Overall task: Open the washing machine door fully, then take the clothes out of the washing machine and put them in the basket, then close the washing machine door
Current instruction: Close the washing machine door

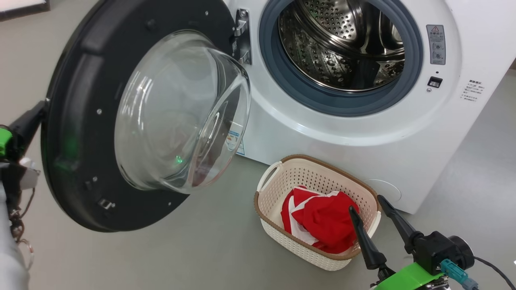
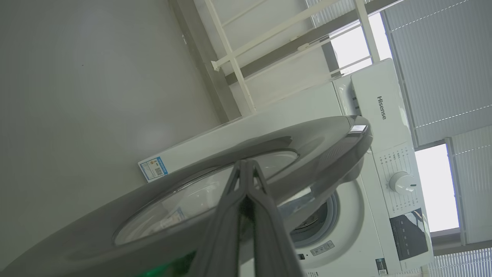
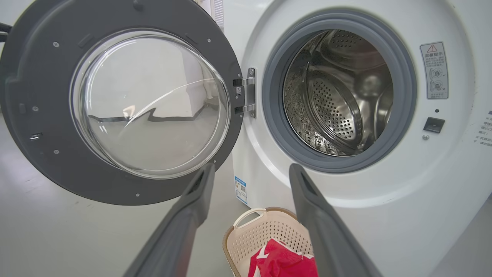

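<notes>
Judged door-closing in hand: saw the clothes [image 1: 322, 219] in the basket [image 1: 278, 169] at 5 o'clock, right gripper [image 1: 367, 204] splayed wide, left gripper [image 2: 246, 163] pinched narrow against the washing machine door [image 1: 80, 100] at 9 o'clock, needing a push toward 2 o'clock

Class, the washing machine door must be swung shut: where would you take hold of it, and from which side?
Take the washing machine door at its free rim, opposite the hinge, coming from the glossy outer face behind it. That edge swings farthest, and the bulging glass bowl offers no grip. The left gripper sits there, probably best placed.
</notes>
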Robot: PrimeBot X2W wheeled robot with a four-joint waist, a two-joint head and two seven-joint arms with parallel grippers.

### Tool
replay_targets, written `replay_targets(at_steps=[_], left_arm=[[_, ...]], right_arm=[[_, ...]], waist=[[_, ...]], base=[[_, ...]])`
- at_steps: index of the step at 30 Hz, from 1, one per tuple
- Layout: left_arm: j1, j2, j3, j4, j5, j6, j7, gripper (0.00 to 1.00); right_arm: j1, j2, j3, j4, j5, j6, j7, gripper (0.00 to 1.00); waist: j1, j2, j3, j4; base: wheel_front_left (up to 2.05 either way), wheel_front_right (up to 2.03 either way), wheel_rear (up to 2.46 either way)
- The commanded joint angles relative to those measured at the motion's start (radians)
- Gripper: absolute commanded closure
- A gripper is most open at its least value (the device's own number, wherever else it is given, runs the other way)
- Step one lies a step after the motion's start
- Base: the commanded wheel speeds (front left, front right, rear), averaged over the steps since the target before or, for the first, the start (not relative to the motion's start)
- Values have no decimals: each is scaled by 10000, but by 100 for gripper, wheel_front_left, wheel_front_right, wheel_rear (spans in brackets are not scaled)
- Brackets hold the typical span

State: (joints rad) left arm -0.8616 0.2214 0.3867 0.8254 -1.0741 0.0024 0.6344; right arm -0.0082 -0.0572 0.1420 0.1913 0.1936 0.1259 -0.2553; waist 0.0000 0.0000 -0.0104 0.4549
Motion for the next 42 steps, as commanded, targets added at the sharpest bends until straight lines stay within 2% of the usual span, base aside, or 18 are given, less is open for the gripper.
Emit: replay_targets(at_steps=[1, 21, 27, 42], left_arm=[[183, 111, -39, -329, -54, -109, 240, 100], [1451, -1107, -178, -2340, -631, -213, 812, 100], [1638, -1459, -201, -2723, -1071, -63, 958, 100], [2100, -1704, -1079, -3173, -1955, 136, 924, 100]], right_arm=[[-226, -16, 235, -198, 129, 48, -65, 0], [-243, 56, 180, -203, 337, 48, -65, 0], [-279, 63, 177, -187, 346, 48, -65, 0], [-392, 69, 223, -85, 536, 48, -65, 0]], waist=[[0, 0, -16, 21], [0, 0, 2, 127], [0, 0, 4, 176], [0, 0, 26, 36]], base=[[0, 0, 0], [0, 0, 0], [0, 0, 0], [0, 0, 0]])
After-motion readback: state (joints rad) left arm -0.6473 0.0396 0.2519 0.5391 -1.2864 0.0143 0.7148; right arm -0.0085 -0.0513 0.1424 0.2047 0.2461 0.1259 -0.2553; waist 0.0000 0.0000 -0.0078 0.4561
